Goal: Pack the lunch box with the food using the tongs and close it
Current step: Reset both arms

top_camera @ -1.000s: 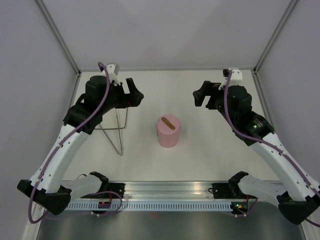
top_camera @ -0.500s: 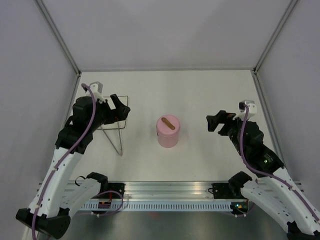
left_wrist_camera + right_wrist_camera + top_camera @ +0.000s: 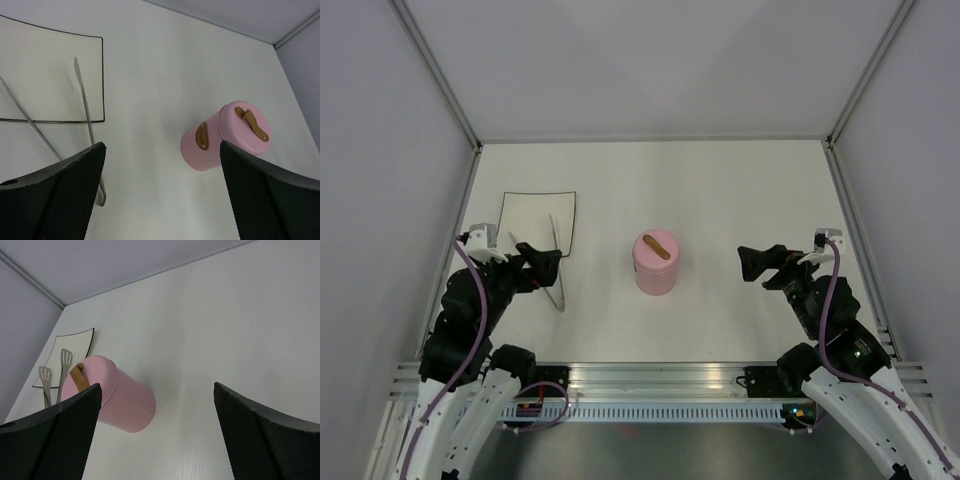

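Observation:
The pink lunch box [image 3: 657, 263] stands upright mid-table with its lid [image 3: 657, 246] on, brown strap handle on top; it also shows as the lunch box [image 3: 225, 135] and the lunch box [image 3: 112, 395]. The silver tongs [image 3: 558, 285] lie flat to its left, their tips resting on a white plate; they show again as the tongs [image 3: 85, 107] and the tongs [image 3: 65, 360]. My left gripper [image 3: 542, 264] hangs open and empty beside the tongs' joined end. My right gripper [image 3: 750, 265] hangs open and empty right of the box. No food is in view.
A white square plate [image 3: 538, 220] with a thin black rim lies at the left, bare except for the tong tips. Grey walls close in the table on three sides, and a metal rail [image 3: 650, 378] runs along the near edge.
Both arms have drawn back from the far half of the table toward the near edge, uncovering the plate. The grippers stayed open; the lunch box and tongs have not moved.

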Available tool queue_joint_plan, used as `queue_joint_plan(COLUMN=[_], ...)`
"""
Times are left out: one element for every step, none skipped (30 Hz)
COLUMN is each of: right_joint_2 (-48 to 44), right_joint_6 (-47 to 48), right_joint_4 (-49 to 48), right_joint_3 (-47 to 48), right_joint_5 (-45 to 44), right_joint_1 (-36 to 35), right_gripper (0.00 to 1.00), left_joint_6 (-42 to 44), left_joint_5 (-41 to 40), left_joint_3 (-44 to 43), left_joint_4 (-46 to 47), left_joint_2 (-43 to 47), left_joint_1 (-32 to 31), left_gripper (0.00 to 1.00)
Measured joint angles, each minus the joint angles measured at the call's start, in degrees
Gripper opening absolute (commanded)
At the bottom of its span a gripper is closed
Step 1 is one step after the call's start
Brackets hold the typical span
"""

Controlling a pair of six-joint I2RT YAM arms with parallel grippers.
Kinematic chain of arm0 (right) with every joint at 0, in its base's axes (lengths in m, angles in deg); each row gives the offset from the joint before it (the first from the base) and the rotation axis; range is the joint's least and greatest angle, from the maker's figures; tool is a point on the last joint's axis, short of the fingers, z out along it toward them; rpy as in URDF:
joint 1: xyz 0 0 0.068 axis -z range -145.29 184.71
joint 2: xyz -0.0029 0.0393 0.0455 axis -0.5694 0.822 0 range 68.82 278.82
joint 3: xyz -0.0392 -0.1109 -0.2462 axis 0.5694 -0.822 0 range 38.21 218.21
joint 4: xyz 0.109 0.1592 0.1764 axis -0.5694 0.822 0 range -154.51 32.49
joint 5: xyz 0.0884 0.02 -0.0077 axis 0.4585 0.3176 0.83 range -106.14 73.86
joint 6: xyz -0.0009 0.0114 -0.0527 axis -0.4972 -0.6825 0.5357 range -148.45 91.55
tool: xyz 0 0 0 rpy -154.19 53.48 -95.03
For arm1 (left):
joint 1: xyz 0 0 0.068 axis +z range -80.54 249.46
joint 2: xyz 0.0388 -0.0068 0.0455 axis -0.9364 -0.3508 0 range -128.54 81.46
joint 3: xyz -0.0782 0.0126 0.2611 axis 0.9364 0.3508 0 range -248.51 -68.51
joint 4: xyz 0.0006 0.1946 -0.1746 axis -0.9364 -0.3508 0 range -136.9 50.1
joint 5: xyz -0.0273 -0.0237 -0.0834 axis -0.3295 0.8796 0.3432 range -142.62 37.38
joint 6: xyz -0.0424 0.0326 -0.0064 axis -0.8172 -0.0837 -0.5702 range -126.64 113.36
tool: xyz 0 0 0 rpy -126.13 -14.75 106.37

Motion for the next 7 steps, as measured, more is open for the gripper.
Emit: queue_joint_plan(right_joint_2=[-0.2, -0.4, -0.7, -0.9, -1.1, -1.2, -1.3], right_joint_6=[-0.1, -0.1, -0.2, -0.3, -0.3, -0.4, -0.5], right_joint_4=[0.0, 0.0, 0.0, 0.0, 0.0, 0.0, 0.0], right_joint_3=[0.0, 0.0, 0.0, 0.0, 0.0, 0.0, 0.0], right_joint_5=[0.0, 0.0, 0.0, -0.1, -0.2, -0.2, -0.3], right_joint_1=[0.0, 0.0, 0.0, 0.0, 0.0, 0.0, 0.0], right_gripper=[0.98, 0.98, 0.98, 0.98, 0.98, 0.98, 0.98], left_joint_6=[0.0, 0.0, 0.0, 0.1, 0.1, 0.2, 0.4], left_joint_5=[0.1, 0.1, 0.2, 0.2, 0.2, 0.2, 0.2], left_joint_3=[0.3, 0.4, 0.5, 0.5, 0.5, 0.5, 0.5], left_joint_4=[0.0, 0.0, 0.0, 0.1, 0.1, 0.1, 0.1], left_joint_2=[0.6, 1.0, 1.1, 1.1, 1.0, 0.9, 0.8], left_joint_1=[0.0, 0.0, 0.0, 0.0, 0.0, 0.0, 0.0], left_gripper=[1.0, 1.0, 1.0, 1.0, 1.0, 1.0, 1.0])
